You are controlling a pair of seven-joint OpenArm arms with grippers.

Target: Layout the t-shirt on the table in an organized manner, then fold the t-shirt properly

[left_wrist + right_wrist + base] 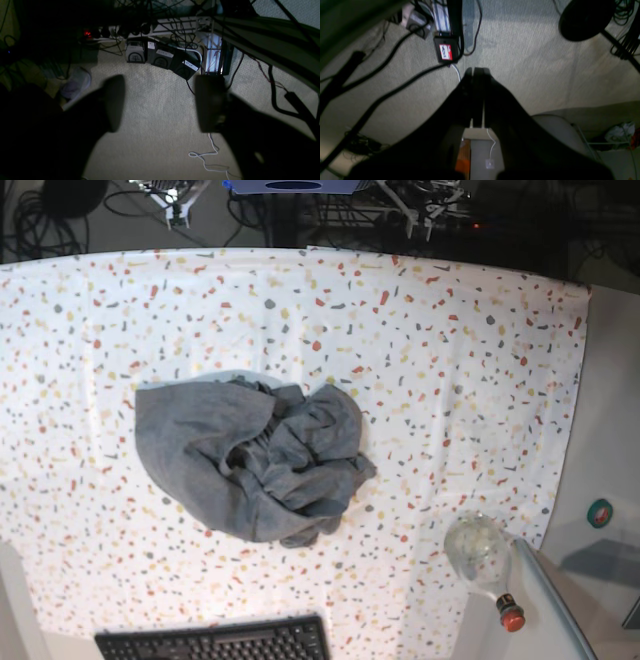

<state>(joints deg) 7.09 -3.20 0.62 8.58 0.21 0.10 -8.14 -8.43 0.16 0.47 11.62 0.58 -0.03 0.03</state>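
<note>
Base view: overhead, looking steeply down on the speckled tabletop [480, 340], wide and distant, a keyboard [215, 642] at the bottom edge. Left wrist view: behind the left pincer [160, 103], aimed down at carpeted floor [160, 140], well above it. Right wrist view: behind the right pincer [475, 71], likewise facing floor. Wrist views share carpet and cables only; neither shows the tabletop.

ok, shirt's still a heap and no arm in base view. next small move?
Probably bring the open left gripper over the table toward the crumpled t-shirt: both wrist views show only floor, so neither arm is near it.
</note>
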